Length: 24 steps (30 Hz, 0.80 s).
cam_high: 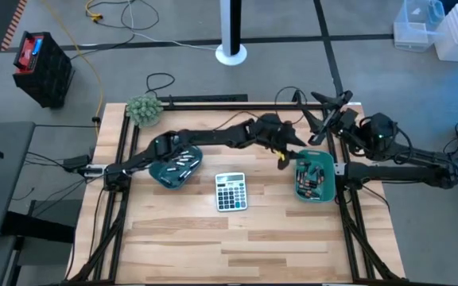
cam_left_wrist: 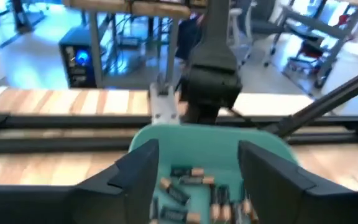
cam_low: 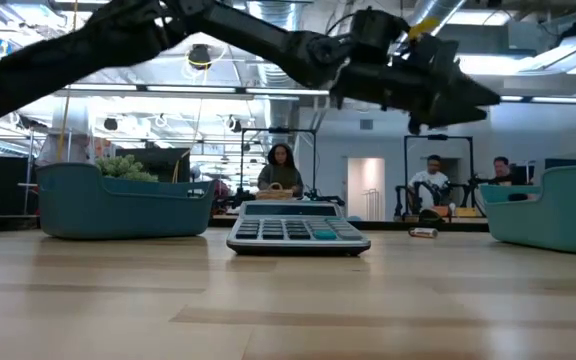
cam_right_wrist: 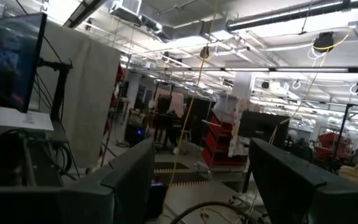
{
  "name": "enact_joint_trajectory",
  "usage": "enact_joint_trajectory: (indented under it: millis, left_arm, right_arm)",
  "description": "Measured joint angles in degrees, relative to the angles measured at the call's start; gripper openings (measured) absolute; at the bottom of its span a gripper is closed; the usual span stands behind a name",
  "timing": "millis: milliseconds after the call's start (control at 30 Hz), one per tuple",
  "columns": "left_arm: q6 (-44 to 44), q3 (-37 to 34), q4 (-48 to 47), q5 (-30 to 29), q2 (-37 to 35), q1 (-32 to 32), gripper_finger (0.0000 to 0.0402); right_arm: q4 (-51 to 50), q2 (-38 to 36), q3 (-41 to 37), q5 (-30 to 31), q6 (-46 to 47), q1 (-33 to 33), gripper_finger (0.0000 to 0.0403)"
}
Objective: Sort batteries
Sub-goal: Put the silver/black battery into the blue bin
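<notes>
Two teal trays hold batteries: the left tray (cam_high: 176,165) and the right tray (cam_high: 312,176), with a grey calculator (cam_high: 230,191) between them. My left gripper (cam_high: 286,155) reaches across the table to the right tray's left rim and hangs above it, open. In its wrist view the fingers frame the right tray's batteries (cam_left_wrist: 185,177) with nothing between them. One battery (cam_low: 423,232) lies on its side on the table beside the right tray (cam_low: 553,210). My right gripper (cam_high: 324,119) is drawn back at the far right, raised and open (cam_right_wrist: 201,180), facing the room.
A green ball-shaped plant (cam_high: 144,109) stands at the far left corner of the table. The black frame rails (cam_high: 213,102) run along the table's edges. Bare wood lies in front of the calculator (cam_low: 298,228) toward the near edge. People sit in the room beyond.
</notes>
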Motion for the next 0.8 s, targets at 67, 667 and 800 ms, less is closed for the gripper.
enact_joint_trajectory:
  millis: [67, 667, 800]
  left_arm:
    - [0.82, -3.76, -0.04, -2.02, -2.38, 0.6, 0.0193]
    - [0.3, -71.61, 30.97, -19.45, -48.86, 4.0, 0.0005]
    - [0.45, -81.18, 31.72, -25.62, -58.89, 2.15, 0.0006]
  right_arm:
    - [0.2, -0.05, 0.0, 0.02, -0.02, 0.01, 0.0274]
    - [-25.72, 11.43, 5.49, -0.03, 15.19, -7.09, 0.0274]
    - [-40.2, 19.43, 11.48, -0.03, 18.99, -9.97, 0.0274]
